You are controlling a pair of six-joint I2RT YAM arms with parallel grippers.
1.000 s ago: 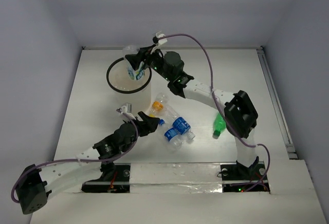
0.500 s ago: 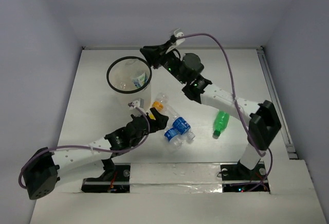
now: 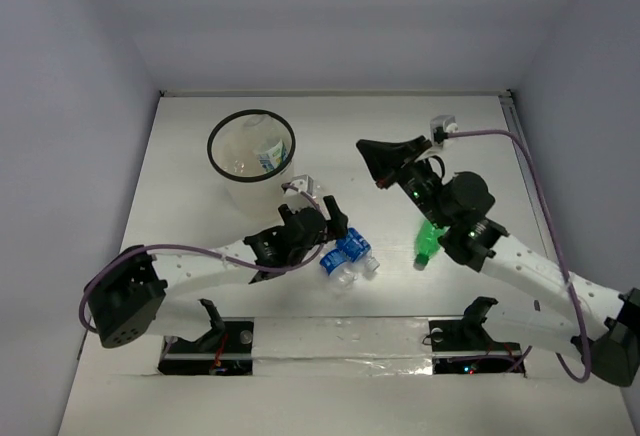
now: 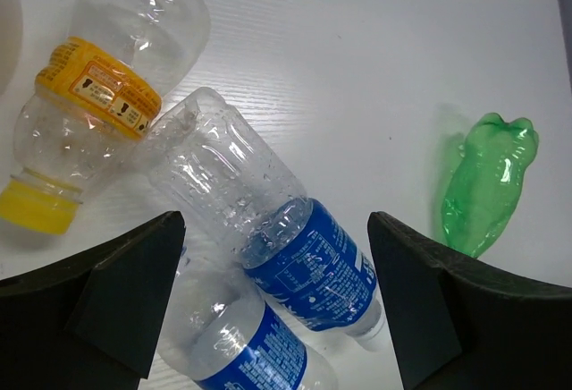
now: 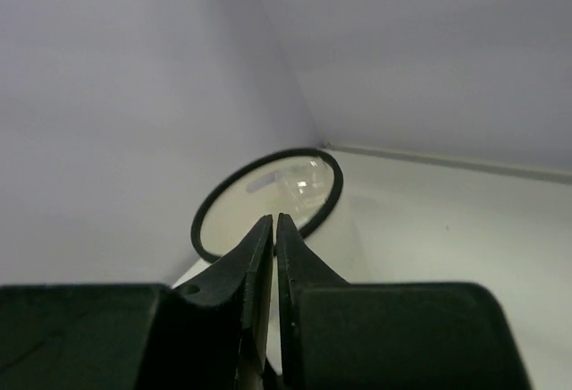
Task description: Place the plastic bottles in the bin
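Observation:
The bin, a round translucent bucket with a black rim, stands at the back left with one blue-labelled bottle inside. My left gripper hangs open well above the table, its fingers either side of a clear blue-labelled bottle. That bottle lies alongside a second blue-labelled one. An orange-labelled bottle with a yellow cap lies just beyond them. The green bottle lies to the right. My right gripper is raised mid-table, right of the bin, shut with nothing in it. Past its tips the bin's rim shows.
White walls close the table at the back and both sides. A rail runs along the right edge. Both arm bases sit on the near edge, with purple cables looping from the arms.
The bottle the right gripper held over the bin now lies inside it. That gripper shut and drew back to the right. The left gripper moved right over the blue-labelled bottles and opened wider.

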